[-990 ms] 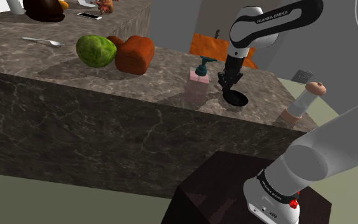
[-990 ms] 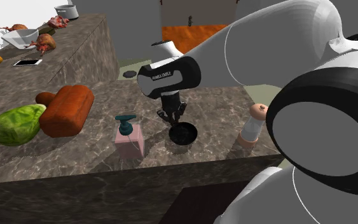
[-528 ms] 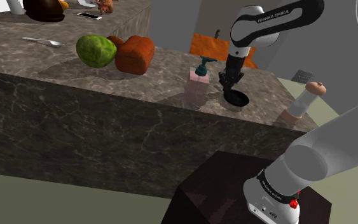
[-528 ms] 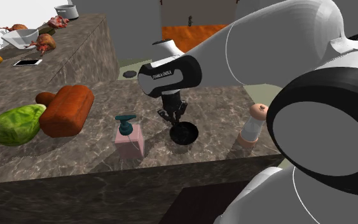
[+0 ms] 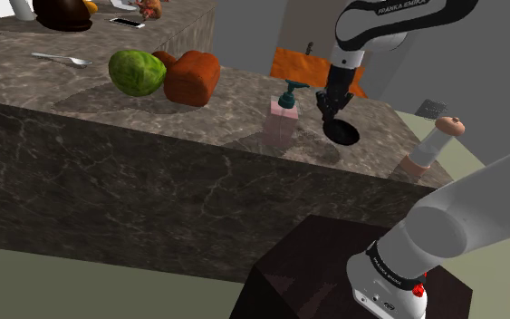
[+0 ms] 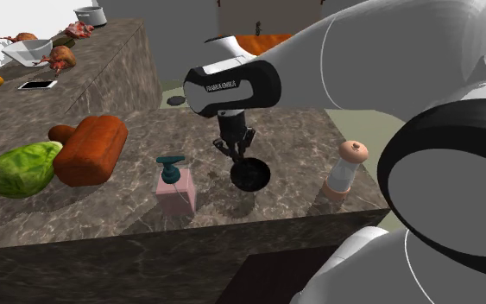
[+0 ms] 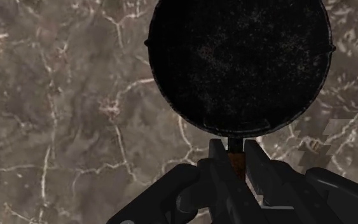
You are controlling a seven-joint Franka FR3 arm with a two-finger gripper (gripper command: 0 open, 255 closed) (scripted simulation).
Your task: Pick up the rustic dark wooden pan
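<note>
The claw [image 5: 331, 109] is clamped on the short handle [image 7: 236, 163] of the pan [image 5: 344, 133], a small, round pan that looks almost black; in the wrist view the two black fingers press on either side of a brownish strip of handle, with the pan's speckled dark dish [image 7: 238, 63] spreading out just beyond their tips. The pan hangs from the claw [image 6: 235, 149] over the veined brown marble bench [image 5: 235, 98], tilted, with its dish [image 6: 249, 176] lower than the handle, and it seems to sit slightly clear of the stone, though the gap is hard to judge. In the shoulder view the pan is near the bench's right end, just to the right of a pink soap bottle [image 5: 283, 119] with a teal pump, and well apart from a pepper mill [image 5: 429, 145] standing at the far right corner. In the second exterior view the pan lies between the soap bottle [image 6: 175, 188] and the pepper mill [image 6: 344, 171]. Further along the bench, to the shoulder view's left, an orange-brown loaf [image 5: 192, 78] rests against a round green vegetable [image 5: 136, 72], with a spoon [image 5: 62, 60] beyond them. The white arm arches down to the claw from above, and its dark stand [image 5: 307, 272] shows at the shoulder view's lower right.
</note>
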